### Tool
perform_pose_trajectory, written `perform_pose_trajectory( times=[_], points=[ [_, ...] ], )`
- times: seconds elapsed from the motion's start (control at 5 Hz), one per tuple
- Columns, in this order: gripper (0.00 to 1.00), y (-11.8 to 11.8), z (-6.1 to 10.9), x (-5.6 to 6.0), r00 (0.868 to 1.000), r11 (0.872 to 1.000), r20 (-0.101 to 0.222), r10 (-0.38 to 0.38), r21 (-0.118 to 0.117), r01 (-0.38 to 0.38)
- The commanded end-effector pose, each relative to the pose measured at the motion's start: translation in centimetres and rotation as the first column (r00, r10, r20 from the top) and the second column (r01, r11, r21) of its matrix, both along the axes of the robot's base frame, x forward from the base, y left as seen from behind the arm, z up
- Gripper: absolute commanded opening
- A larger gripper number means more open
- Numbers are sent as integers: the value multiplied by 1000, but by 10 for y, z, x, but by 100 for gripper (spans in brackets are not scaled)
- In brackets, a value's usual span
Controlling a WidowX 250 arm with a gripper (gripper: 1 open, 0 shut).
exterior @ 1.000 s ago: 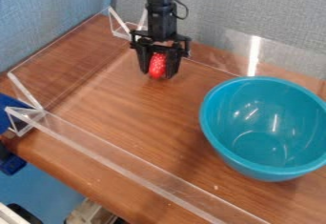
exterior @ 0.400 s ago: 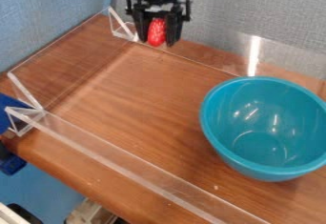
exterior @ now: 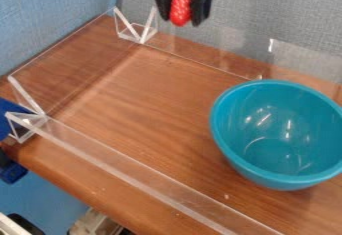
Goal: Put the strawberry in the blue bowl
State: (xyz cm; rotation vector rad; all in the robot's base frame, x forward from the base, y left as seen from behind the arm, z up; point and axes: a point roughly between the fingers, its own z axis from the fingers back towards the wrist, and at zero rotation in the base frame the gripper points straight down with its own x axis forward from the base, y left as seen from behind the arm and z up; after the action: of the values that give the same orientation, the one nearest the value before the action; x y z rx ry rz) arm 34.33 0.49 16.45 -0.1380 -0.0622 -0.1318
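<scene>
The pincer [exterior: 183, 9] hangs at the top edge of the view, pointing down, its dark fingers [exterior: 163, 1] clenched on either side of the strawberry [exterior: 182, 8]. The strawberry is a small bright red berry held between them, clear of the table [exterior: 134, 89] and well above the wood, seen against the blue-grey wall [exterior: 60, 4] behind. Only the lowest part of the arm shows; the rest runs out of the picture above.

Below and around this, the table is a brown wooden top with a glossy grain. A low clear plastic fence [exterior: 107, 164] edges it: one long strip runs along the near side from the left towards the lower right, another runs along the left side towards the back corner, and a further clear panel [exterior: 287, 54] stands at the back right. Small clear triangular braces [exterior: 130, 24] prop the fence at the back left corner and at the near left corner.

The blue bowl [exterior: 278, 131] sits on the table at the right, upright, wide and teal, its glossy inside catching light. It is well apart from the strawberry, lower and to the right in the view.
</scene>
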Motion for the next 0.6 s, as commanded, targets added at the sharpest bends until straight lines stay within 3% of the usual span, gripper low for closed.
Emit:
perform_pose_trajectory(
  times=[0.0,0.4],
  points=[
    [0,-33,16,-15,994,995,45,-97,-2,97],
    [0,-98,-11,-30,972,972,-11,-233,4,233]
  ],
)
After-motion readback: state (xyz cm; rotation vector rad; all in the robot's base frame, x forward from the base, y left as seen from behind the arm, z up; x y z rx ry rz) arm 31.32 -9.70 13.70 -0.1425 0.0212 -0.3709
